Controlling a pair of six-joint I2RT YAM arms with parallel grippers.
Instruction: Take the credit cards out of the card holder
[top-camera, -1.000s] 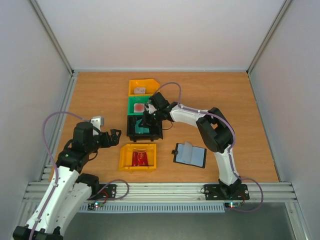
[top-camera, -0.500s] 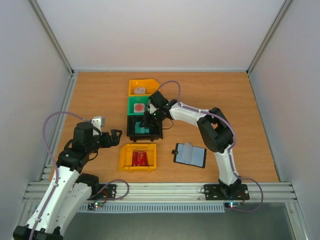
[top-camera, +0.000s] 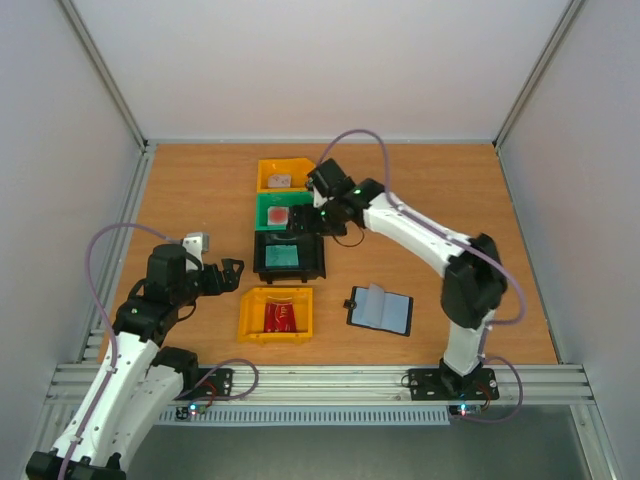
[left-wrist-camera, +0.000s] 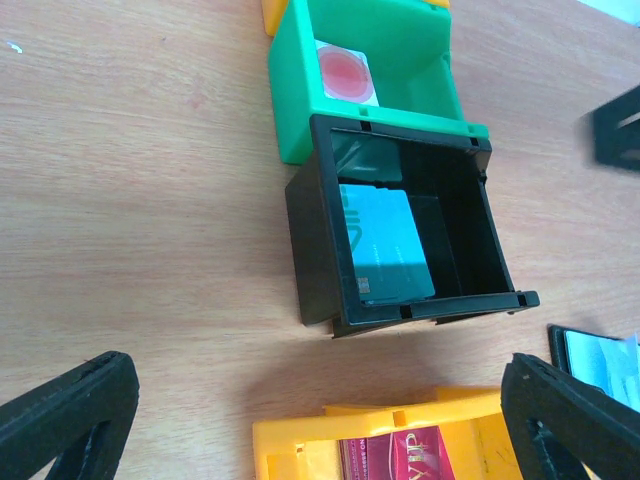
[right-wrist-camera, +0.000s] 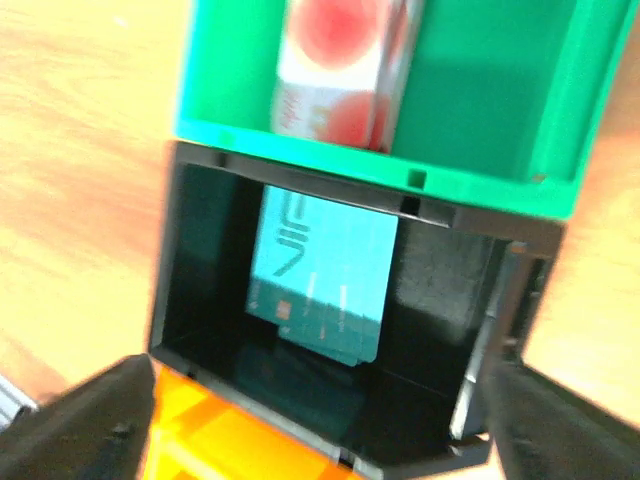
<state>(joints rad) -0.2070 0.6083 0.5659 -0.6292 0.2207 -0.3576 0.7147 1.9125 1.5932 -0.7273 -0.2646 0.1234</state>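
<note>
right jaws, spread empty, have lifted clear of the black bin (top-camera: 258, 258), leaving the teal card (top-camera: 284, 257) flat inside, so that card is out of the open card holder (top-camera: 380, 310); left jaws idle, spread

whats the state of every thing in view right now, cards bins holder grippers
card holder, open, lying flat on the table
teal card, lying in the black bin
black bin, holds the teal card
red card, lying in the near yellow bin
green bin, holds a white card with a red spot
left gripper, open, empty
right gripper, open, empty
</note>
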